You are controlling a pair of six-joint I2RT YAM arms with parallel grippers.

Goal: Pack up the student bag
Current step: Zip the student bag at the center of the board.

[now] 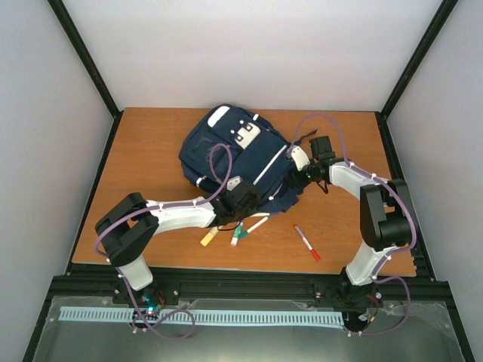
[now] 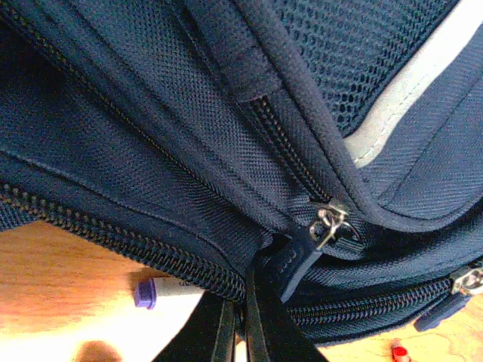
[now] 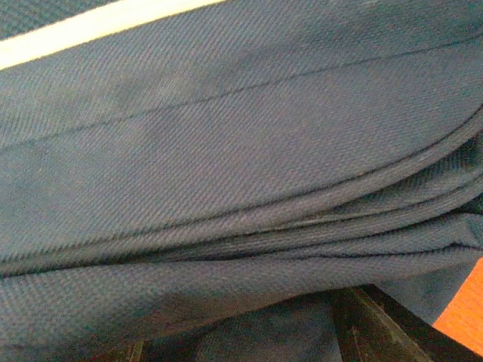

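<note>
over the table, from above: the student bag (image 1: 234, 154) lies flat on the wooden table (image 1: 151, 151), towards the back and middle, front pocket facing up.
left arm, from above: the left gripper (image 1: 240, 197) sits at the bag's near edge, touching the fabric.
right arm, from above: the right gripper (image 1: 306, 172) is against the bag's right edge; its jaws cannot be read from here.
loose things, from above: a yellow-capped pen (image 1: 209, 237), a green-capped pen (image 1: 238, 235) and a white pen (image 1: 257, 224) lie just beside the bag's near edge; a red pen (image 1: 307, 243) lies apart, to the right.
left wrist, bag: navy fabric fills the view, crossed by zip lines whose teeth look closed; a metal zip slider (image 2: 330, 222) carries a navy pull tab (image 2: 294, 264).
left wrist, tool: the fingers (image 2: 272, 339) are pressed together with no gap; the pull tab ends right at them, but whether it is pinched i cannot tell.
left wrist, table: a purple-capped pen (image 2: 155, 290) lies on the wood at the bag's edge.
right wrist: bag fabric and a white stripe (image 3: 98, 26) fill the view; wide, narrow or holding cloth, i cannot tell.
done: nothing shows as packed.
left: by my reading, nearly everything; a compartment needs opening, then the pens go in and the zip is closed.
</note>
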